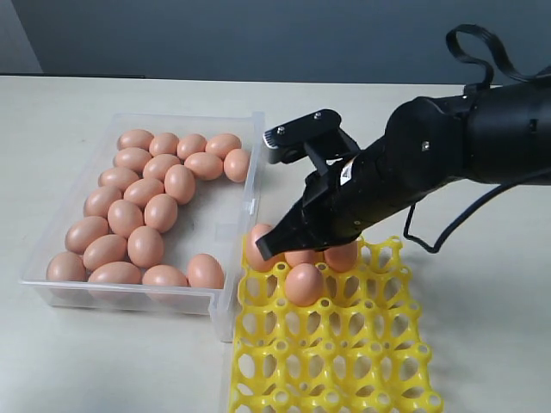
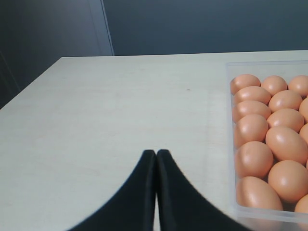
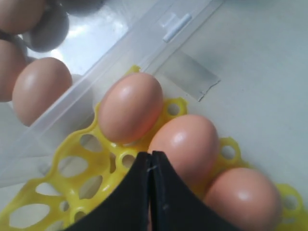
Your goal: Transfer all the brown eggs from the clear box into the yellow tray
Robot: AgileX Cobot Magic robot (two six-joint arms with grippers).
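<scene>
Several brown eggs [image 1: 143, 193] lie loose in the clear box [image 1: 253, 185] on the left. The yellow tray [image 1: 327, 361] sits against the box's near right corner. It holds three eggs in its far row and one egg [image 1: 303, 284] in the row in front. My right gripper [image 1: 269, 243] is shut and empty, low over the tray's far row. In the right wrist view, the right gripper [image 3: 151, 155] has its tips beside the middle egg [image 3: 185, 144] of that row. My left gripper [image 2: 156, 153] is shut and empty over bare table beside the box [image 2: 230, 144]; the exterior view does not show it.
The right arm's black cable [image 1: 430, 237] loops down toward the table beside the tray. A patch of clear tape [image 3: 187, 72] lies on the table near the box's tab [image 3: 176, 26]. The table's far edge [image 2: 144, 56] meets a dark wall.
</scene>
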